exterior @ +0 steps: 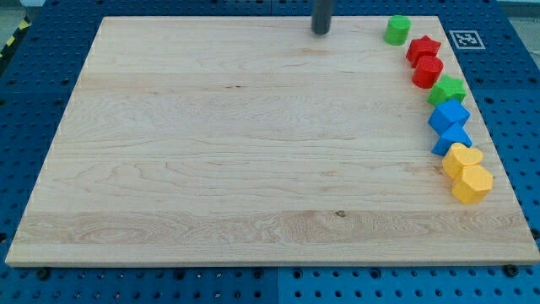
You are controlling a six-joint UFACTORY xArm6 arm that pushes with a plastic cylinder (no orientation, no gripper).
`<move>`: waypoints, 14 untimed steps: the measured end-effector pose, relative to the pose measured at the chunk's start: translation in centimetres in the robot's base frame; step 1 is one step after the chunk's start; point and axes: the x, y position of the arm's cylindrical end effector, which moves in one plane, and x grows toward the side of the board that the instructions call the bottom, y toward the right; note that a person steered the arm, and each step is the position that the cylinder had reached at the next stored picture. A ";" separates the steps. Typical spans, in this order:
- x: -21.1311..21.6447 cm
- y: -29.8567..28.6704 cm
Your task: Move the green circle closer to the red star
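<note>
The green circle point(397, 29) stands near the board's top right corner. The red star point(423, 48) lies just below and to the right of it, with a small gap between them. My tip point(321, 32) is a dark rod end at the view's top, left of the green circle by a good stretch and touching no block.
Down the wooden board's point(253, 169) right edge runs a line of blocks: a red cylinder point(428, 71), a green star point(448, 89), a blue block point(448, 114), a blue triangle point(452, 138), a yellow heart point(462, 158), a yellow hexagon point(472, 183). A marker tag point(466, 39) sits off the board.
</note>
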 end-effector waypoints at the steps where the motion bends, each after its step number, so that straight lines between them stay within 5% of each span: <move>1: -1.1 2.3; 5: -1.4 9.9; 14: 0.8 9.1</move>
